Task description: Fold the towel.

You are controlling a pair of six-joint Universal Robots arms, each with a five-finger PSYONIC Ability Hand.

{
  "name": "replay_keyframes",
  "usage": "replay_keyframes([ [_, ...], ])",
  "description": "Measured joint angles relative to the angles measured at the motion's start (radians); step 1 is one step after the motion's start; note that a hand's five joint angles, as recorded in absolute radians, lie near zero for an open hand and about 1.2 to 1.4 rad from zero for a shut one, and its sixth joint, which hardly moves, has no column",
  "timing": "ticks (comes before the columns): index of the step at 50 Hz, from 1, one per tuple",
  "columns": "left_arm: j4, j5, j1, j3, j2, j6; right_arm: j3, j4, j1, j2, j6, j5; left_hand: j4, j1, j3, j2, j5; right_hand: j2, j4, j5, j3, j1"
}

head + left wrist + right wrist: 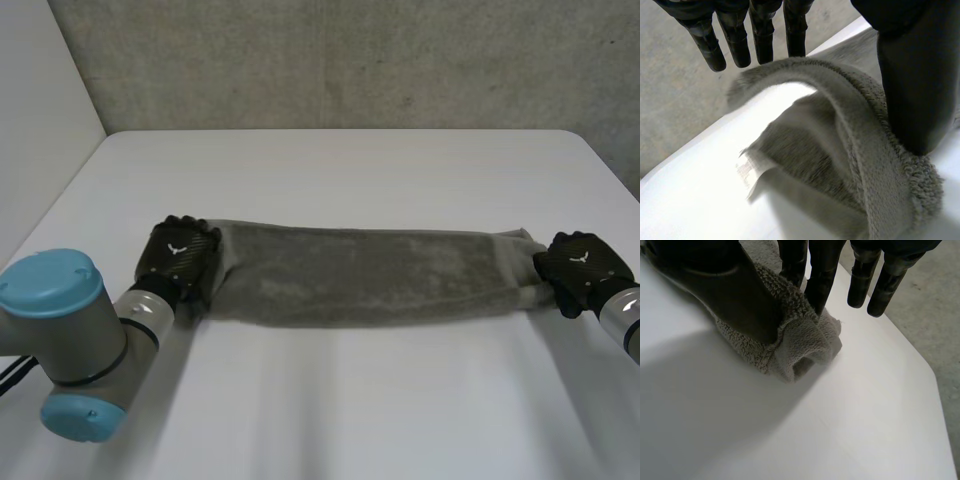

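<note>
A grey towel (pixel 370 275) lies as a long narrow strip across the middle of the white table (pixel 350 400). My left hand (pixel 180 258) is at its left end. In the left wrist view the thumb (pixel 915 90) presses on the towel's thick edge (pixel 860 150), which arches up to the straight fingers (pixel 760 35), and a white label (pixel 747 170) hangs under the raised layer. My right hand (pixel 583 268) is at the right end. There the thumb (pixel 730 295) and two fingers pinch the bunched towel corner (pixel 800 340), while the other fingers stay straight.
Grey concrete floor shows beyond the table's far edge. The table's right corner (pixel 932 372) lies just past my right hand's fingertips, with grey floor (pixel 940 315) beyond. Bare tabletop stretches before and behind the towel.
</note>
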Motion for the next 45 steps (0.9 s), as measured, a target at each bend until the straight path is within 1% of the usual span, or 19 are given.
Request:
replay_keyframes([
  [8,0.001,0.001,0.065,0.019,-0.013,0.01,-0.019,-0.003,-0.034,0.0,-0.018,-0.002,0.0,0.0,0.0,0.0,0.0,0.0,0.0,0.0,0.0,0.0],
  [18,0.0,-0.002,0.12,0.032,-0.046,0.106,-0.034,-0.004,-0.069,0.0,-0.053,-0.004,0.0,0.0,0.0,0.0,0.0,0.0,0.0,0.001,0.0,0.0],
  [27,-0.007,-0.003,0.117,0.009,-0.019,0.122,-0.051,-0.001,-0.11,-0.005,-0.077,-0.017,0.0,0.0,0.0,0.0,-0.001,0.0,0.0,0.002,0.0,0.003],
  [37,-0.009,-0.002,0.095,-0.045,0.058,0.11,-0.074,0.003,-0.191,-0.022,-0.152,-0.061,0.0,0.0,0.0,0.0,-0.002,0.0,0.0,0.002,0.0,0.003],
  [41,-0.01,-0.003,0.078,-0.06,0.102,0.091,-0.091,0.004,-0.223,-0.041,-0.179,-0.085,0.0,0.0,0.0,0.0,-0.002,0.0,0.0,0.002,0.0,0.003],
  [45,-0.012,-0.002,0.07,-0.066,0.151,0.037,-0.126,0.01,-0.236,-0.073,-0.184,-0.096,0.0,0.0,0.0,0.0,-0.002,0.0,0.0,0.002,0.0,0.003],
])
